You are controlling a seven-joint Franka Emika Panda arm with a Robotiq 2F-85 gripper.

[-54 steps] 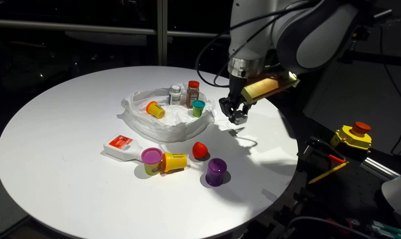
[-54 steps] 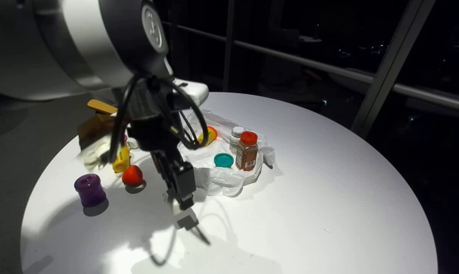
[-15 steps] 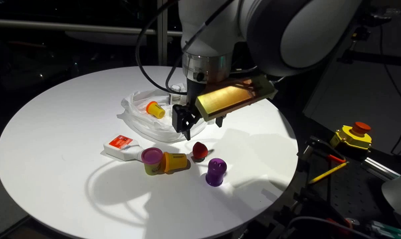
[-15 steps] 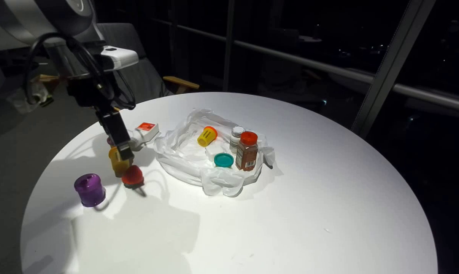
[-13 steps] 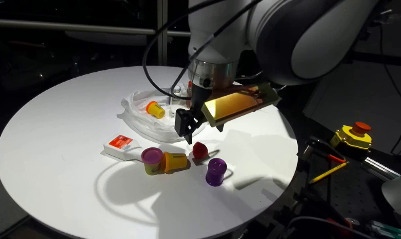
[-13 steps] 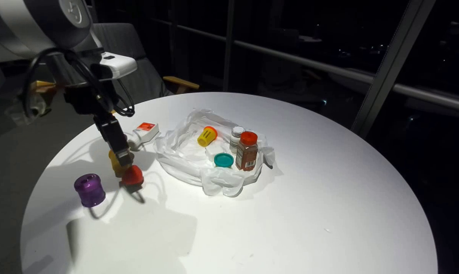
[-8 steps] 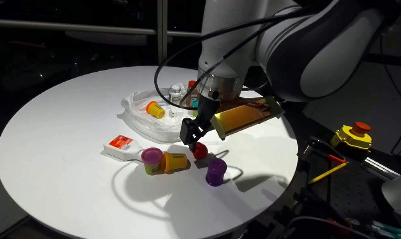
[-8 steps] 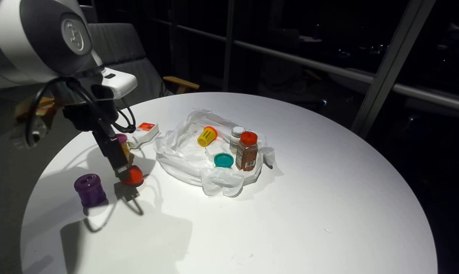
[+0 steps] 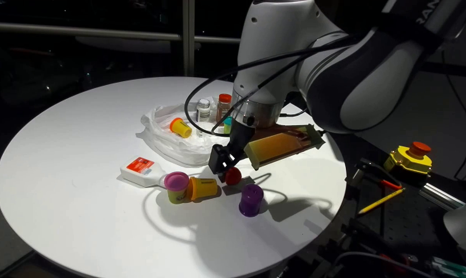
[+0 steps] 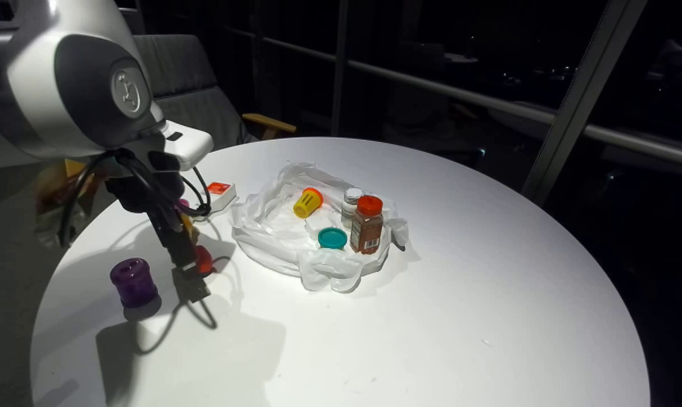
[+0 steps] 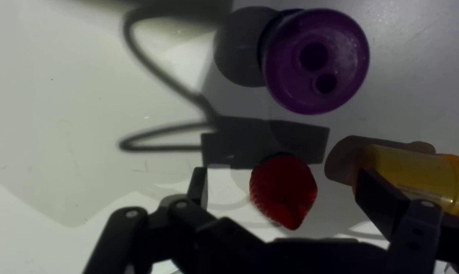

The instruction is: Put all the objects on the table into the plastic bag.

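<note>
In the wrist view, your claw [image 11: 280, 182] is spread wide with nothing in its hold, and the red strawberry [image 11: 284, 190] sits between its fingers [image 11: 381, 203], a gap to each. I'd call this the pick-up step. Mind the yellow cup [image 11: 412, 171] on its side: a finger overlaps it here (whether they touch, I can't tell). The purple cup [image 11: 316, 61] stands outside the grasp.

In an exterior view, the strawberry rests on the table [image 9: 82, 220], near but outside the plastic bag [image 9: 178, 150]; the pink-lidded cup [image 9: 177, 181] and white bottle [image 9: 144, 173] are out there too. Next, check your tips are low enough, close evenly, then lift straight up.

In an exterior view, the bag holds the orange-lidded cup [image 10: 308, 203], teal-lidded cup [image 10: 333, 238], white-capped bottle [image 10: 350, 209] and red-capped jar [image 10: 366, 229], so you'd best carry the strawberry high over the rim
</note>
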